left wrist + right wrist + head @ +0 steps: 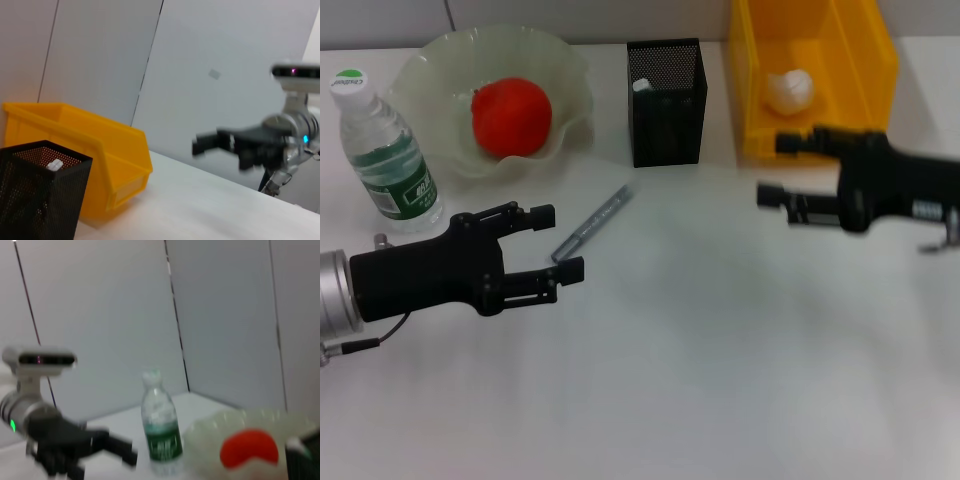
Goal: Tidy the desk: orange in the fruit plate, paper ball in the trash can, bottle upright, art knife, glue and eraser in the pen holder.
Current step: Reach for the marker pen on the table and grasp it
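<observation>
Orange [511,117]: in plate [430,70], far left corner.
Paper ball [790,91]: in bin [865,60].
Bottle [386,152]: upright.
Knife [593,223]: loose mid-counter [720,380], left to do.
Left end effector [558,242]: wide, empty, beside the knife.
Right end effector [775,170]: wide, empty.

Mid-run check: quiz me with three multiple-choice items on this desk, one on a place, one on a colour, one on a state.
1. Where is the orange?
A. fruit plate
B. trash can
C. bare desk

2. What colour is the trash can?
A. black
B. yellow
C. green

3. How does the bottle stand?
A. on its side
B. upright
C. held by a gripper

Answers:
1 A, the orange sits in the fruit plate.
2 B, the trash can holding the paper ball is yellow.
3 B, the bottle stands cap up, free of the left gripper.
</observation>
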### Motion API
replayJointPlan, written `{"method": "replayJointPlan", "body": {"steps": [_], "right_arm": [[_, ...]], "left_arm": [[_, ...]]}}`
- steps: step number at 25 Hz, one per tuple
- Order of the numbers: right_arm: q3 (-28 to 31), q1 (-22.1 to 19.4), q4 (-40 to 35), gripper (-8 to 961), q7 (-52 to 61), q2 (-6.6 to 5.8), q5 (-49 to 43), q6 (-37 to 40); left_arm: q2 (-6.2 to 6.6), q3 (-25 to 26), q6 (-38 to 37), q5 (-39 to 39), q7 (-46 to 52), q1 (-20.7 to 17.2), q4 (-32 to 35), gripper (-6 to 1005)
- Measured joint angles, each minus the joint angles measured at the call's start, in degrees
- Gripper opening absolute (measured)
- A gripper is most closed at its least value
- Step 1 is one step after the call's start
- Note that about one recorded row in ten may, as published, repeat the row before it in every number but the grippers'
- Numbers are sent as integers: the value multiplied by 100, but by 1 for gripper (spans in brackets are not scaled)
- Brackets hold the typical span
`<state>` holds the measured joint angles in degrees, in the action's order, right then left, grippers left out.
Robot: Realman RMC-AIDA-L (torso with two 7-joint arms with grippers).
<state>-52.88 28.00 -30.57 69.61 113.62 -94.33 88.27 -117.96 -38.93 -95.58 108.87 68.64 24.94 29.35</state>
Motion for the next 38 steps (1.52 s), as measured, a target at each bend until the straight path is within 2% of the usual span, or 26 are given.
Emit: {"method": "replayJointPlan", "body": {"steps": [2, 7, 10, 13, 16, 17, 18, 22, 23, 24, 26, 27, 28, 29, 34, 38], "right_arm": [[2, -177, 319, 738, -383, -22, -110, -127], [-9, -423, 389, 734, -777, 20, -212, -400], [-13, -440, 432, 732, -844, 20, -219, -439], [2, -447, 477, 729, -924, 19, -222, -447], [4, -455, 482, 727, -947, 19, -222, -460], [6, -457, 482, 726, -949, 19, -222, -481], [6, -457, 482, 726, -949, 19, -222, -481], [7, -470, 485, 723, -951, 29, -222, -499], [7, -470, 485, 722, -951, 29, -222, -499], [7, -470, 483, 721, -952, 39, -222, -500], [7, -471, 461, 719, -953, 58, -222, -501], [6, -471, 444, 719, -953, 66, -222, -503], [6, -471, 444, 718, -953, 66, -222, -503], [6, -471, 442, 717, -954, 68, -222, -512], [6, -454, 438, 713, -956, 77, -221, -575], [6, -439, 439, 710, -955, 86, -220, -596]], "left_arm": [[-5, 13, 4, -5, 36, 33, 8, 773], [-8, 125, 14, -12, 68, 125, 6, 772], [-17, 135, -1, -37, 163, 207, 20, 772], [-28, 140, -340, -328, 497, 416, 144, 771], [-57, 71, -682, -685, 1185, 625, 624, 771], [-68, -50, -711, -801, 1941, 817, 1142, 770], [-68, -50, -711, -801, 1941, 817, 1142, 770], [-28, -410, -463, -579, 3580, 1196, 2269, 770], [-28, -410, -463, -579, 3580, 1196, 2269, 769], [-18, -478, -353, -390, 4074, 1296, 2679, 769], [-18, -478, -353, -390, 4074, 1296, 2679, 769], [-13, -502, -209, -11, 4694, 1451, 3204, 769], [-13, -502, -209, -11, 4694, 1451, 3204, 769], [-11, -519, -92, 1023, 5779, 1888, 3963, 768], [-28, -666, -62, 2290, 6583, 2426, 4100, 767], [-56, -1322, 198, 2889, 7011, 2596, 4048, 767]]}}
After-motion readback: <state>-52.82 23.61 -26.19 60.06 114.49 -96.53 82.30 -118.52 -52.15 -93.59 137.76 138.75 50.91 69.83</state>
